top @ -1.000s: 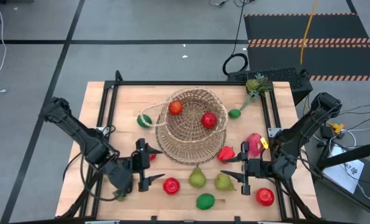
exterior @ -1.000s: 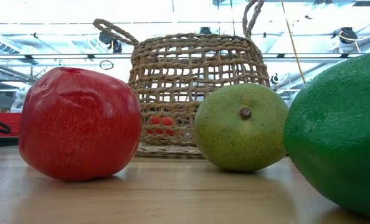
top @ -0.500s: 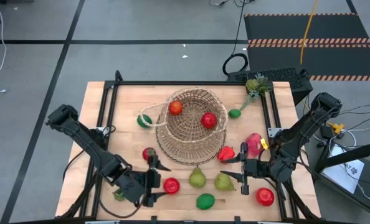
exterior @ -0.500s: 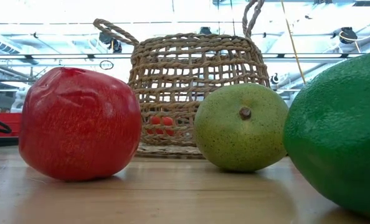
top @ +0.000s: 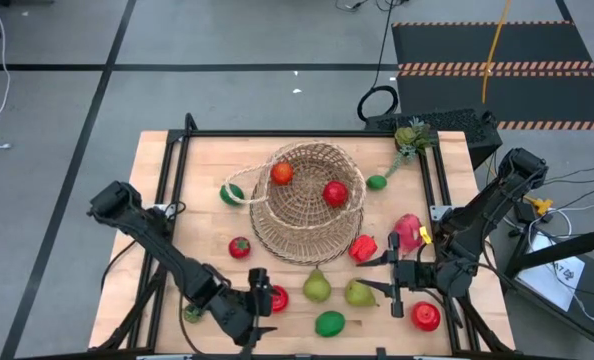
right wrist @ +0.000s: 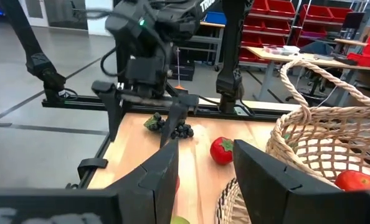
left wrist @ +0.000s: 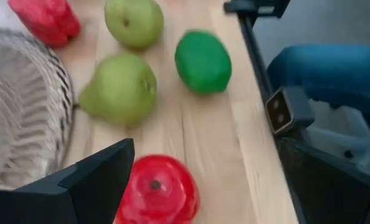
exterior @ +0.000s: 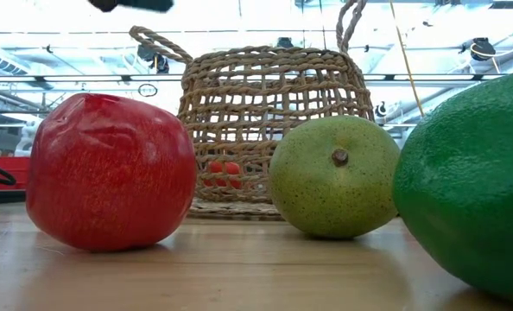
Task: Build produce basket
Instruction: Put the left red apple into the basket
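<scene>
While hovering wide open and empty over a glossy red fruit (top: 276, 297) beside the woven basket (top: 307, 203), left claw (top: 260, 305); right claw (top: 394, 286) part-open, empty.

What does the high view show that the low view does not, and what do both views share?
Only the high view shows the whole open left gripper over a red round fruit, the right gripper, the pink dragon fruit and both red fruits lying inside the basket. Only the low view shows the ceiling behind the table. Both show the tan woven wicker basket and a green pear.
</scene>
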Controlling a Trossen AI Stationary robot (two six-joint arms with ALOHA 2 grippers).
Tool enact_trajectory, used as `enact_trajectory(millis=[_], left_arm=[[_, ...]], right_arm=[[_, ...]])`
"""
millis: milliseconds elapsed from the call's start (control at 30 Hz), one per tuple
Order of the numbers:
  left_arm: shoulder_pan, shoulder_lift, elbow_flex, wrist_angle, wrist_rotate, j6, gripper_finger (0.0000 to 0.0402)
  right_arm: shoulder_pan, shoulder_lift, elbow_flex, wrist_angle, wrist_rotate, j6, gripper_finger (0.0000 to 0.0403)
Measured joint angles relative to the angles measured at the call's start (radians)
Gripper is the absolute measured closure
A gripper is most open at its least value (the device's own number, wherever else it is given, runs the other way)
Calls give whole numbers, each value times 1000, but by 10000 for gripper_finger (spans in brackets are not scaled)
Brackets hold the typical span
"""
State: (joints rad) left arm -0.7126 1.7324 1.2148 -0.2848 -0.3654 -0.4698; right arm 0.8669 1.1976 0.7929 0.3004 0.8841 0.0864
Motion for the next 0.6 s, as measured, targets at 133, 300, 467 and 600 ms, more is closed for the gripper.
enact_trajectory(millis=[133,300,467,600], left_arm=[[-8,43,0,-2,-6,-29,2],[-9,64,0,-13,-57,-54,2],[-9,62,0,-49,-98,-88,2],[-9,66,-2,-64,-96,-147,2]], right_arm=[[0,0,0,-19,0,10,255],[0,0,0,-30,0,29,255],[0,0,0,-33,0,29,255],[0,0,0,-41,-3,33,255]])
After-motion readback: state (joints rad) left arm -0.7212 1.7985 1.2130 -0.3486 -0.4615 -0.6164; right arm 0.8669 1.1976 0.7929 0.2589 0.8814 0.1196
